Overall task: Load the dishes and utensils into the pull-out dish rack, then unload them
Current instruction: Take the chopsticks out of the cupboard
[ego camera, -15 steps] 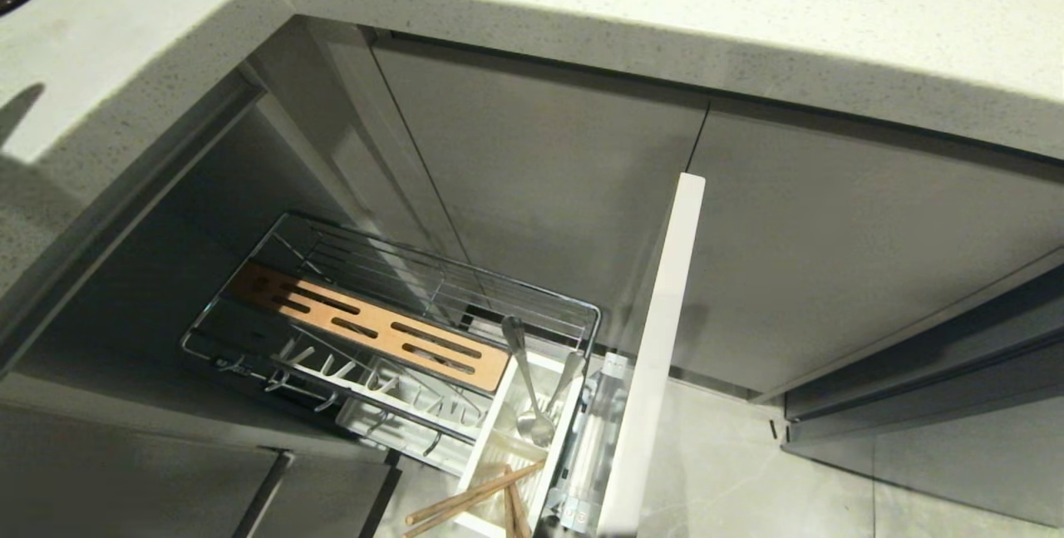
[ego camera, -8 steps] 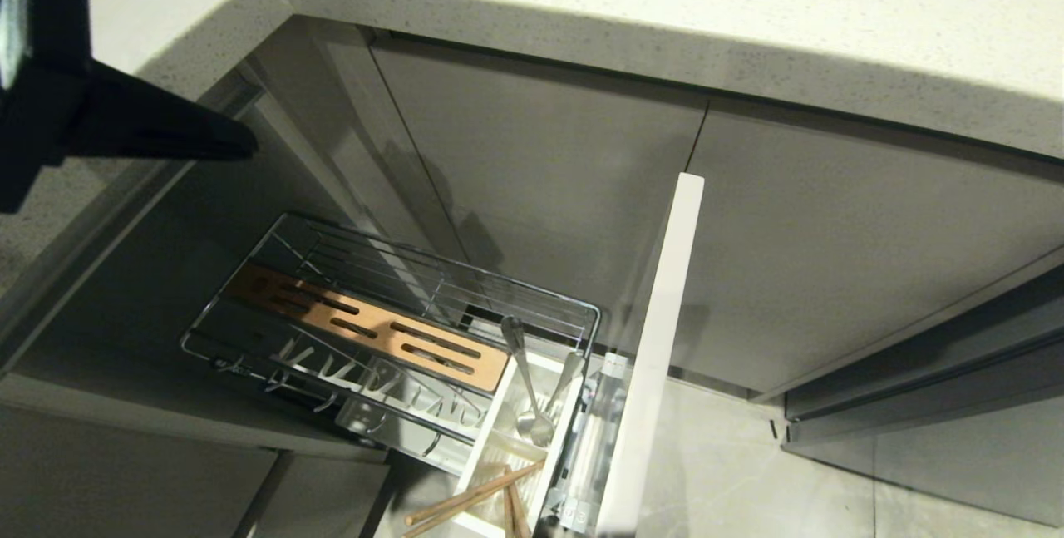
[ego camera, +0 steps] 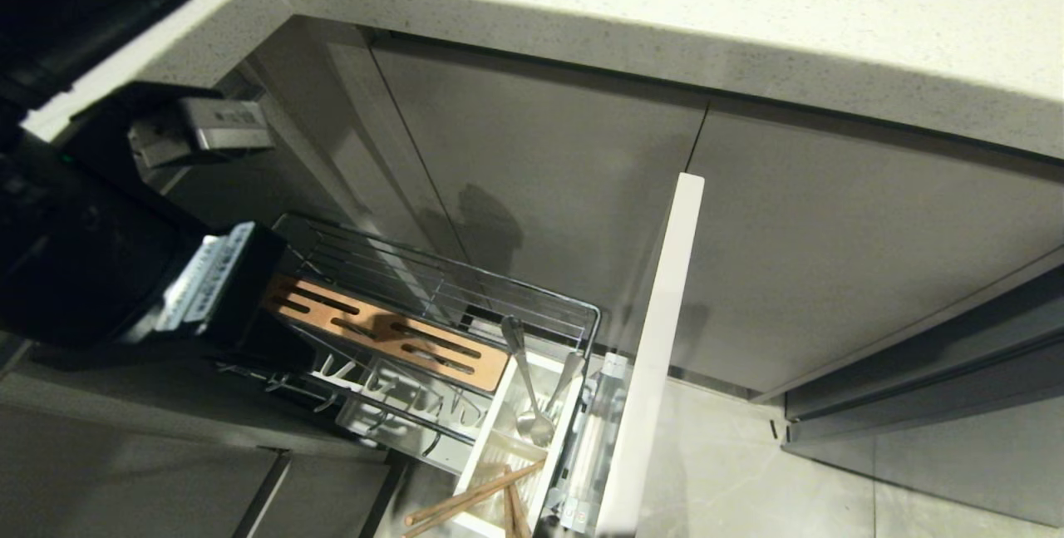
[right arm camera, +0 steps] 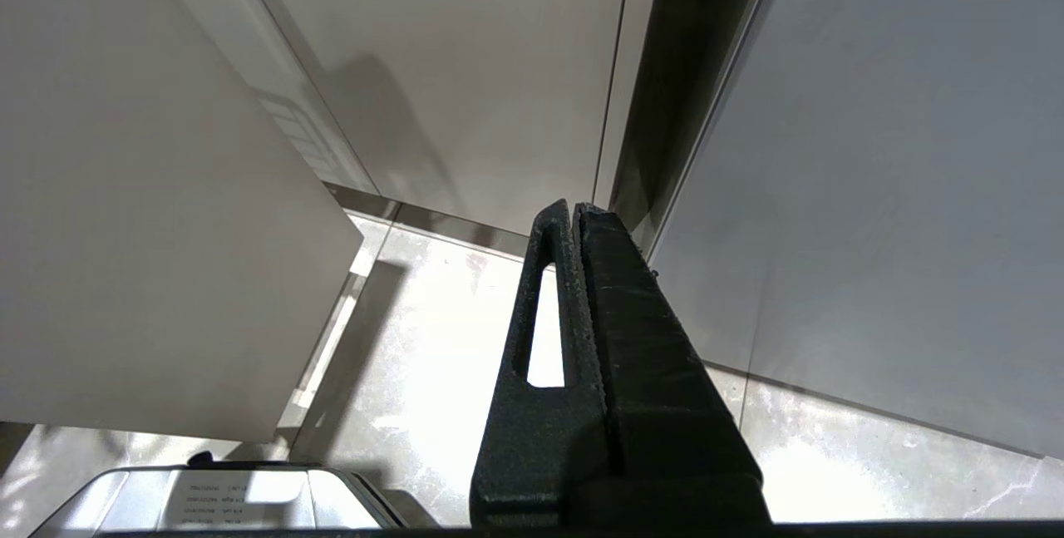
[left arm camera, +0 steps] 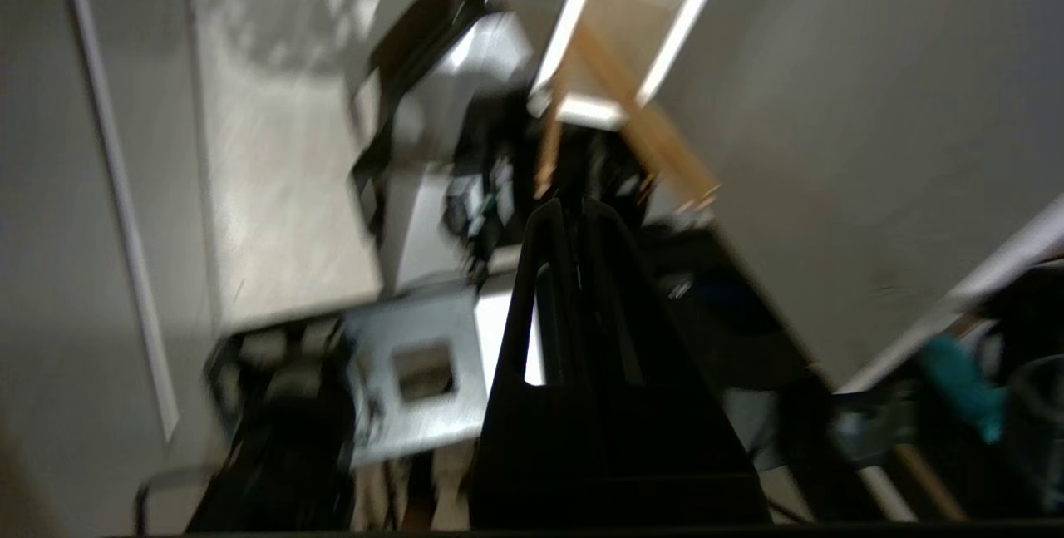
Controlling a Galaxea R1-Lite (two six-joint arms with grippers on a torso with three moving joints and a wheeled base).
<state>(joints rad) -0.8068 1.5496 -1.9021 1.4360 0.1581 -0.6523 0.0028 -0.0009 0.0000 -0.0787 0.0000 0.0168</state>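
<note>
Speckled white countertop (ego camera: 632, 18) runs across the top of the head view, with grey cabinet doors (ego camera: 549, 180) under it and a pale tiled floor (ego camera: 731, 471) at the bottom. Below the counter the pull-out dish rack (ego camera: 465, 288) stands drawn out, its pale drawer front (ego camera: 657, 338) seen edge-on. Inside the rack lies the slotted wooden strip (ego camera: 391, 334), and beside it the white cutlery caddy (ego camera: 490, 438). Two silver utensils (ego camera: 524, 380) lean in the caddy, handles up, and the wooden chopsticks (ego camera: 474, 496) lie across its near end. The left arm (ego camera: 100, 247) fills the left side, covering the far end of the rack. No plate or bowl can be seen

From the left wrist view, which is blurred, the left gripper (left arm camera: 573, 209) has its two black fingers pressed together with nothing between them; the chopsticks (left arm camera: 648, 139) appear beyond the tips, not touching them

From the right wrist view, the right gripper (right arm camera: 575, 209) is also closed and empty, above the floor (right arm camera: 432, 338) near the cabinet doors (right arm camera: 873, 189)
</note>
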